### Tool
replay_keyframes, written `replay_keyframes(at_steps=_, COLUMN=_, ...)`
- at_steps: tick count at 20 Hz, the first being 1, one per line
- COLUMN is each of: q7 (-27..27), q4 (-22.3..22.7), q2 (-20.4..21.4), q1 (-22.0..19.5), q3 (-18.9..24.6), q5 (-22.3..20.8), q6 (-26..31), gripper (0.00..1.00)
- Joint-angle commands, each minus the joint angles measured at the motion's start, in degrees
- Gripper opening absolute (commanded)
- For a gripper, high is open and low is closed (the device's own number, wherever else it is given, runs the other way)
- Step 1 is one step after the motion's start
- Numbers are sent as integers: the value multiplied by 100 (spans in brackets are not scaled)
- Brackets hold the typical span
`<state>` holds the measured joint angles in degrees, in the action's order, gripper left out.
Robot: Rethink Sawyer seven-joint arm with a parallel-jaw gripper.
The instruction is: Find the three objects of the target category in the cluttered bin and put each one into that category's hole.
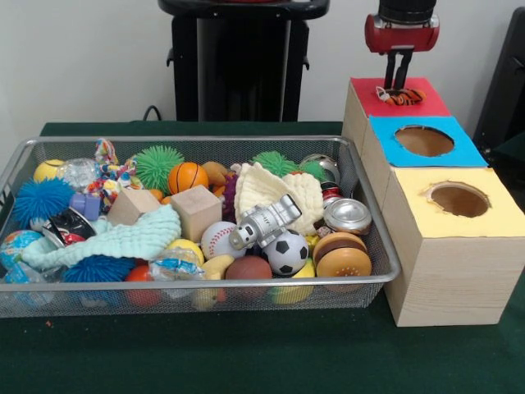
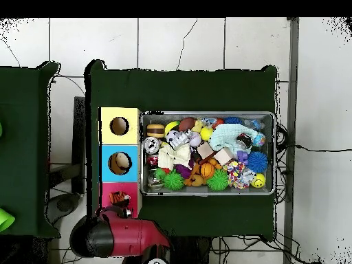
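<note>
The silver wire-mesh bin [image 1: 371,215] lies left of three wooden boxes and is full of toys; it also shows in the overhead view [image 2: 206,114]. My gripper [image 1: 399,85] hangs over the red-topped box [image 1: 426,100] at the far end. It is shut on the orange toy with black tiger stripes [image 1: 404,98], which sits at that box's hole. In the overhead view the tiger toy [image 2: 118,199] lies on the red top, just beyond the arm [image 2: 127,234]. A pale yellow curved toy [image 1: 217,265] lies near the bin's front rim, partly buried.
The blue-topped box [image 1: 422,141] and the yellow-topped box [image 1: 459,199] each have an open round hole. The bin holds spiky balls [image 1: 157,167], sports balls [image 1: 287,251], a wooden cube [image 1: 196,211], cloths [image 1: 271,189], a toy robot [image 1: 264,222] and a burger toy [image 1: 343,257].
</note>
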<state>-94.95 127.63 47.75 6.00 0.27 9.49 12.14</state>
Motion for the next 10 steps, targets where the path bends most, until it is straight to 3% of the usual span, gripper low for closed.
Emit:
replay_keyframes(at_steps=1, q7=-1146, q4=-945, q2=-936, q1=-166, q3=143, q5=144, q6=-1034, gripper=0)
replay_keyframes(at_steps=7, q7=-1103, q4=-1384, q2=-789, q1=-28, q3=-88, q5=329, q6=-238, gripper=0)
replay_keyframes(at_steps=10, q7=-1115, q4=-1505, q2=-790, q1=-16, q3=-118, q5=339, q6=-136, gripper=0)
